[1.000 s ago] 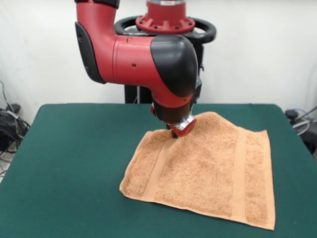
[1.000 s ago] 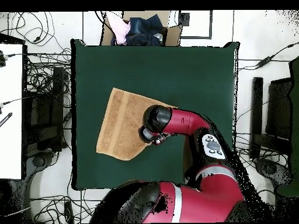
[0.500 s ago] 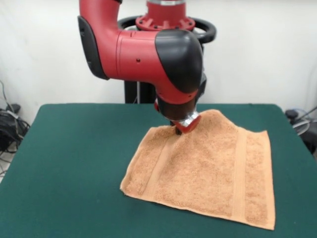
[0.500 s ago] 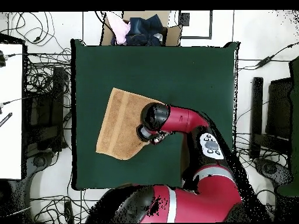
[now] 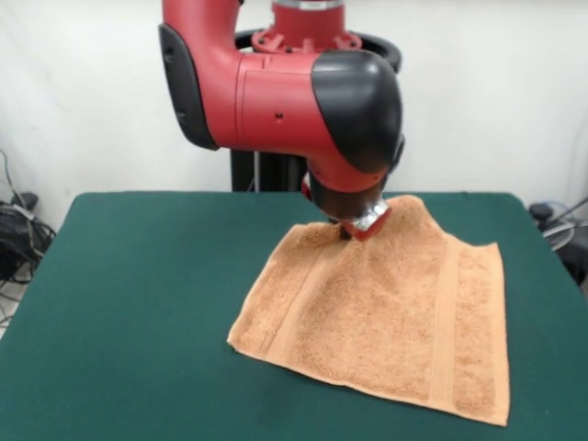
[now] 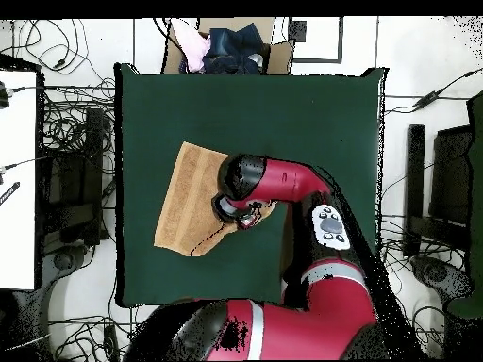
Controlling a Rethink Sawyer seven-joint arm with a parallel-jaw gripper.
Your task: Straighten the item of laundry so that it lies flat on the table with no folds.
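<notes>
The arm [image 5: 276,87] was finished in glossy red, with rounded black caps at its joints and a black panel along one side. Small dark screw holes were seen on the red shell. A red ring with bolts (on a black collar) topped the pedestal [image 5: 308,37]. In the overhead view, a pale oval button panel [image 6: 327,226] was set into one link.

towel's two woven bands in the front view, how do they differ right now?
In the front view, the left band runs from the towel's near edge up toward the gripper, rising with the lifted cloth; its top is hidden by the arm. The right band lies flat on the table, visible end to end, clear of the gripper. Both are smooth strips the towel's colour.
</notes>
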